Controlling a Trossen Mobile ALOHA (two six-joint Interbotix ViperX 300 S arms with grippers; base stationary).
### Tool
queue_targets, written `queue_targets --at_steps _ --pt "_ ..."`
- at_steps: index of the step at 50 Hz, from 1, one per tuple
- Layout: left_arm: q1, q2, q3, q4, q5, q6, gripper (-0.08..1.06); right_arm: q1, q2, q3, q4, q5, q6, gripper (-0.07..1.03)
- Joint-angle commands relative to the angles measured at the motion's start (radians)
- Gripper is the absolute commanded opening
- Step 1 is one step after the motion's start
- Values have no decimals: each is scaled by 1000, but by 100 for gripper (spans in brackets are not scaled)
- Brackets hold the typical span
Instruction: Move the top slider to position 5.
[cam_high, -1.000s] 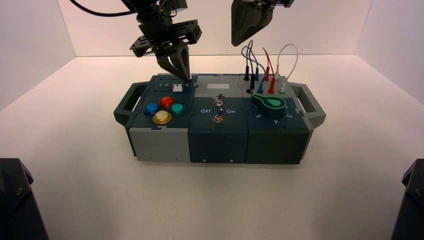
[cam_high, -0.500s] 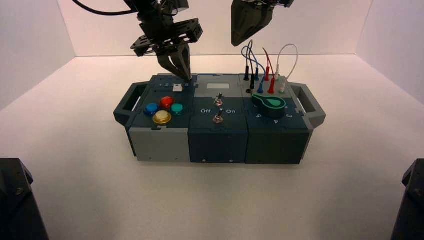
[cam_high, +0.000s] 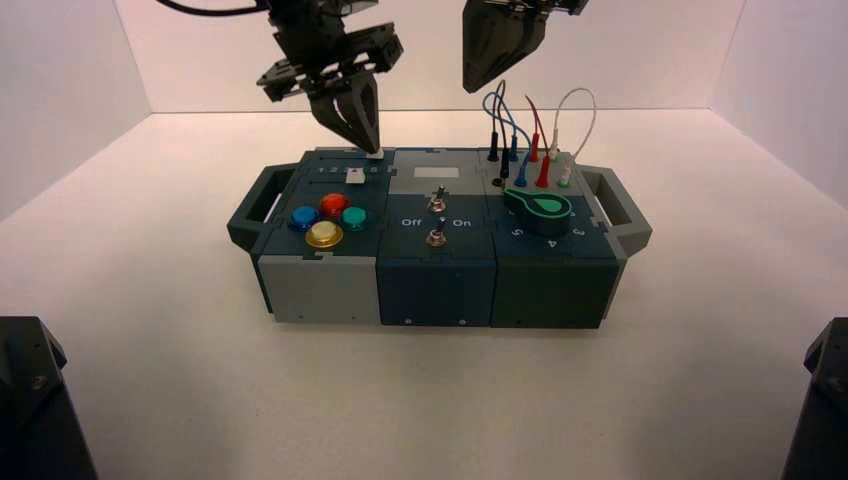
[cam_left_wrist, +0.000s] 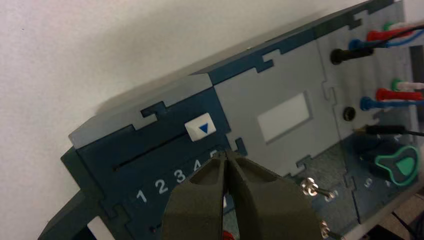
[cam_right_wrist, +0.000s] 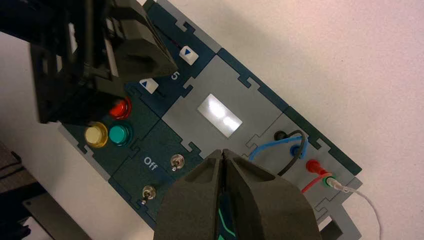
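The left gripper (cam_left_wrist: 226, 159) is hanging just above the box (cam_high: 330, 290), fingers pressed together, gripping nothing. The top slider (cam_left_wrist: 200, 128) is sitting at the slot's end by position 5 (cam_left_wrist: 214, 154), probably lined up. Two white sliders are showing. The right gripper (cam_right_wrist: 223, 156), pressed together, is waiting higher up.

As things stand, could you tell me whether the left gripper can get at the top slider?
Probably yes: the left gripper hangs shut just above the top slider, which sits by the 5, with nothing between them.
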Motion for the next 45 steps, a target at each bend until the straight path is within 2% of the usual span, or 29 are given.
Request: queue_targets --at_steps 1,8,16,30,45 --pt "35 -46 -25 12 2 2 -3 -3 -32 -12 3 -5 2 -2" --pt "71 -44 -18 17 5 3 -3 -3 -32 -12 3 -3 0 -2" --pt "77 -34 -21 17 -5 3 -3 -5 -31 -12 3 -3 0 -2" --pt "67 20 -32 -14 -44 -5 -3 -3 -31 -17 3 -3 0 -2" --pt "34 66 -61 -26 -58 -5 -3 -3 -31 -18 3 -3 0 -2"
